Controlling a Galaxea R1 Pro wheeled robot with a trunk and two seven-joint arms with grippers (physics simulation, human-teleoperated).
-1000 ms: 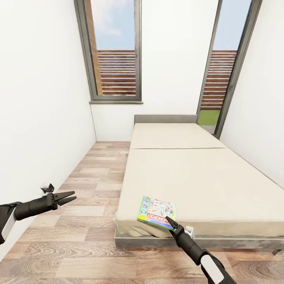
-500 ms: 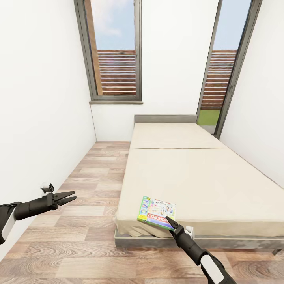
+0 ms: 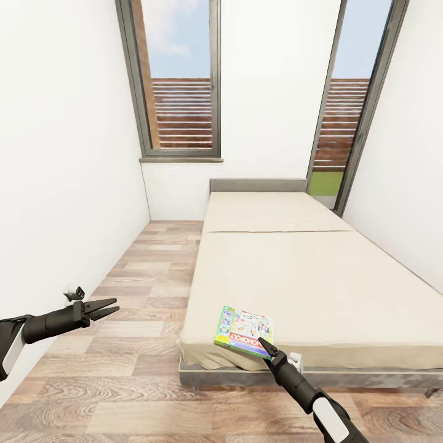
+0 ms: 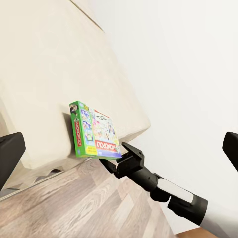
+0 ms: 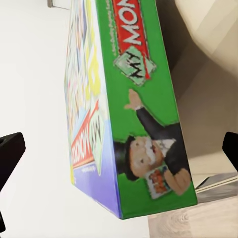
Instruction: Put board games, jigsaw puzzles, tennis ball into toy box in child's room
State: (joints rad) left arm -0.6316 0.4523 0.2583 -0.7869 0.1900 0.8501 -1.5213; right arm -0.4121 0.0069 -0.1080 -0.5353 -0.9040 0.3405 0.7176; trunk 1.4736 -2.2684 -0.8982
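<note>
Landmark: bed (image 3: 307,271), beige mattress on a dark grey frame, headboard toward the window wall.

Item 1. Board game (image 3: 245,331), flat printed box with a green edge and a red band. It lies flat on the mattress at the bed's near corner, on the side toward the bare floor, its edge close to the mattress rim.

Item 2. Right gripper (image 3: 266,344), at the foot of the bed, tip touching or just short of the box's near edge. In the right wrist view the two dark fingers stand wide apart, one at each side of the picture, with the box's green edge (image 5: 144,109) between them and no contact visible. Jaws wide, holding nothing.

Item 3. Left gripper (image 3: 104,307), over the wooden floor well to the side of the bed; jaws parted, empty.

Task standing, as judged: this game is not yet grasped, so the pick is only about to begin. No second game lies on the visible mattress.

View differences: the left wrist view shows the box (image 4: 94,130) slightly overhanging the mattress corner and the right gripper (image 4: 117,159) approaching from below its edge. The right wrist view alone gives the edge print and finger spacing. The head view gives the box's place on the bed.
</note>
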